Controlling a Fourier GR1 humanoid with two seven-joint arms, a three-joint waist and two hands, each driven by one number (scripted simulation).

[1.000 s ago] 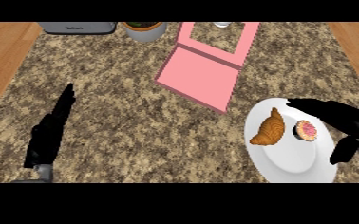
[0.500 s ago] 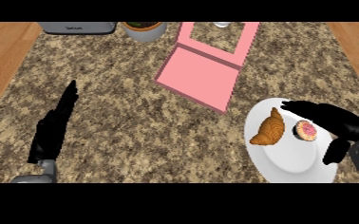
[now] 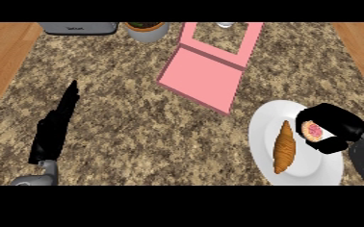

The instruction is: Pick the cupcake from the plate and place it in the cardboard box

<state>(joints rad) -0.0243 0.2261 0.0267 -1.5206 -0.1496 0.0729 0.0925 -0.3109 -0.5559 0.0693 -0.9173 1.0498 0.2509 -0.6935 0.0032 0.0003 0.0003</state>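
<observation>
Counter: speckled brown stone top, wood strips at left & right edges.
Box: pink, flat, lid open toward far edge; upper middle of counter, just beside plate's far-left rim.
Plate: white, round, lower right of counter; carries croissant & cupcake.
Left hand: lower left, over bare counter, well apart from all items; fingers straight, released, holding nothing.
Right hand: at plate's right side; fingers curled around cupcake, grasping it.
Toaster: grey, far-left edge, partly cut off.
Pot: grey, w/ dark filling, far edge beside toaster.
Croissant: brown, lies lengthwise on plate, just left of cupcake.
Cupcake: pink top, still over plate, inside right hand's grasp; not in box. Lifted or resting on plate: cannot tell.
</observation>
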